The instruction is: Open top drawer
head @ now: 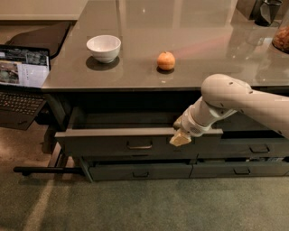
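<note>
Cream end effector (180, 138) at dark grey top drawer (113, 143); white bowl (104, 47).

The gripper (180, 138) sits at the upper edge of the top drawer (113, 143) front. Two pale fingers show past the wrist, and contact with the front cannot be confirmed. The arm (253, 101) is cut off at the right edge. The drawer interior is largely hidden in shadow under the countertop (203, 40). The laptop (20, 76) is cropped at the left edge. A dark vessel (266, 10) is cut by the top edge and a brownish item (282, 38) by the right edge — neither identifiable.
</note>
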{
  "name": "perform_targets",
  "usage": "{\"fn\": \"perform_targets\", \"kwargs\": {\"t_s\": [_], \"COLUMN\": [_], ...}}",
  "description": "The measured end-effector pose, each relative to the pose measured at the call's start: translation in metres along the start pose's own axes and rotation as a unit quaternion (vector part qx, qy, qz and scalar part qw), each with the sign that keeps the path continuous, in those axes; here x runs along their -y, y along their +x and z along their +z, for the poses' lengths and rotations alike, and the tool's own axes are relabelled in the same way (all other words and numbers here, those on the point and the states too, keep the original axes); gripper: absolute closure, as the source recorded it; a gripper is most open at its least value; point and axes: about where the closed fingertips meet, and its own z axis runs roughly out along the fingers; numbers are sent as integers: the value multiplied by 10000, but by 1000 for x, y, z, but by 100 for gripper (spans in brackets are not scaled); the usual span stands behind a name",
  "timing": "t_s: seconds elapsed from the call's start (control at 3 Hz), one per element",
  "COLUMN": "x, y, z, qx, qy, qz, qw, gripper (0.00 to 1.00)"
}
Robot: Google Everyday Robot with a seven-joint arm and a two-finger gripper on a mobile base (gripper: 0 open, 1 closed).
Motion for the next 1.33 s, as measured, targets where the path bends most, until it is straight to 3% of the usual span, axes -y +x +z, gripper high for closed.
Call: {"fn": "perform_targets", "kwargs": {"t_s": [0.33,0.67,1.33], "x": [0,-13,-13], "y": [0,13,13], "z": [-1,-10,-10], "qx": [-1,-91,-93], "qy": [0,-15,-16], "qz": [1,89,89], "qw": [10000,9999,9999], "gripper": [88,85,39]}}
